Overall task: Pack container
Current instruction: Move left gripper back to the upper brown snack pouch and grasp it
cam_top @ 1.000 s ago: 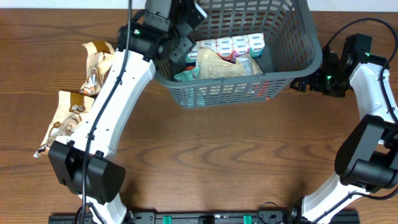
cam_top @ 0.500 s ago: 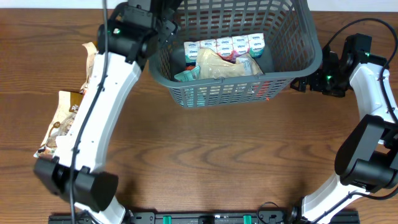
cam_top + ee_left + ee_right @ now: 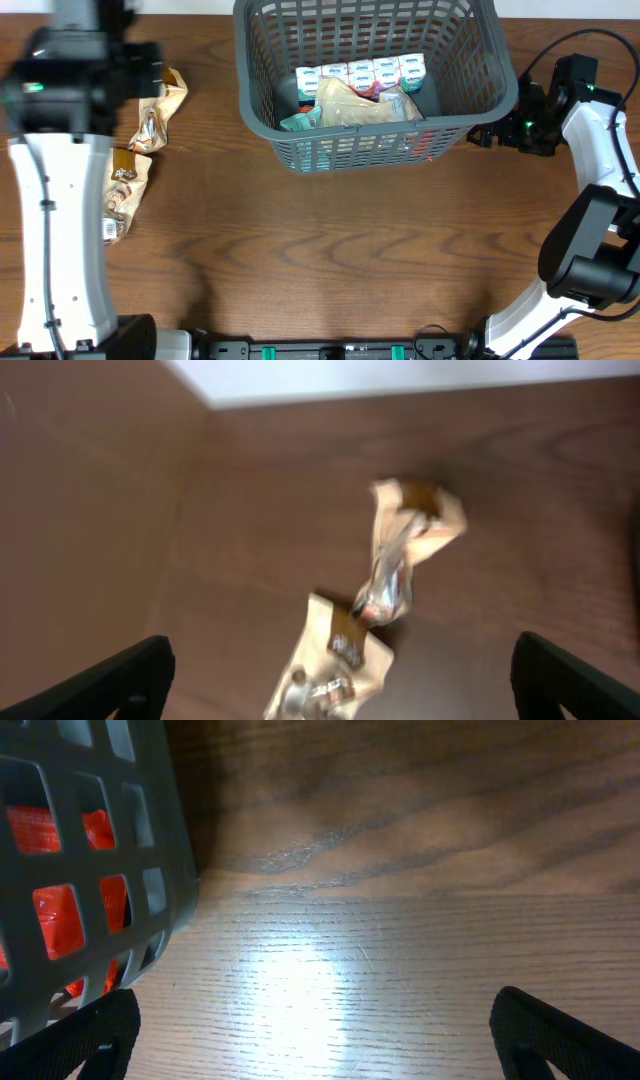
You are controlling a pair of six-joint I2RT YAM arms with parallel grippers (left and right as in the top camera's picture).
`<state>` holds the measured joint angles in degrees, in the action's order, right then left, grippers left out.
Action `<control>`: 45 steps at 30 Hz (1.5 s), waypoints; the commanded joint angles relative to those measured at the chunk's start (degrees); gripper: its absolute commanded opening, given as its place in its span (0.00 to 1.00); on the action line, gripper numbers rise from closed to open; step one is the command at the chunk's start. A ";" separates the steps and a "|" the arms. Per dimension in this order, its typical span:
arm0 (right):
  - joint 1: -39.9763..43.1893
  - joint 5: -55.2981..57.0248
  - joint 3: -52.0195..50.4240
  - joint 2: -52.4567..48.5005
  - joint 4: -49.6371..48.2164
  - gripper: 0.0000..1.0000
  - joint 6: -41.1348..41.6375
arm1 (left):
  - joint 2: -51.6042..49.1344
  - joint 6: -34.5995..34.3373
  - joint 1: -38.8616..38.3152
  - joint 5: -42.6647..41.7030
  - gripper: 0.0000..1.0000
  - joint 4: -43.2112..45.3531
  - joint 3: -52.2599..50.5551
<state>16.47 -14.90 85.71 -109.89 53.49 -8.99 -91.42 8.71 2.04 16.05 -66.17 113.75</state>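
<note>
Brown wooden table [image 3: 330,260] under everything. At its far middle, grey container [image 3: 340,150], upright, part filled with a row of small cartons [image 3: 360,72] and a tan bag [image 3: 355,105]. Just beside its right corner, right gripper [image 3: 315,1035], jaws wide apart, empty. Over the far left, left gripper [image 3: 345,680], jaws likewise spread, holding nothing, above a crumpled snack pack [image 3: 158,105] and a second pack [image 3: 125,195], both well apart from the container. Likely step: fetching the next pack. Calls for lowering onto one wrapper, closing, then carrying it over the rim.

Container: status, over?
Left end effector open, right end effector open, both empty. Container partly packed. Two snack packs on table, outside it.
</note>
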 commanded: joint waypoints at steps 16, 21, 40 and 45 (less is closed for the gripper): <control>-0.39 0.09 -0.09 0.00 -0.15 0.99 0.15 | -24.26 6.93 13.86 -19.98 0.98 2.43 0.26; -0.39 0.09 -0.09 0.00 -0.13 0.99 0.15 | -30.40 7.65 13.84 -20.15 0.98 2.54 0.26; -0.39 0.11 -0.09 0.00 -0.31 0.99 0.15 | -43.82 11.89 11.19 -19.85 0.97 4.20 0.13; -0.39 0.13 -0.09 0.00 0.20 0.99 0.13 | -44.85 11.85 10.54 -19.85 0.97 5.64 0.09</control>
<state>16.47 -14.90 85.71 -109.89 53.39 -8.97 -135.52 19.55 12.69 -3.70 -60.75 113.73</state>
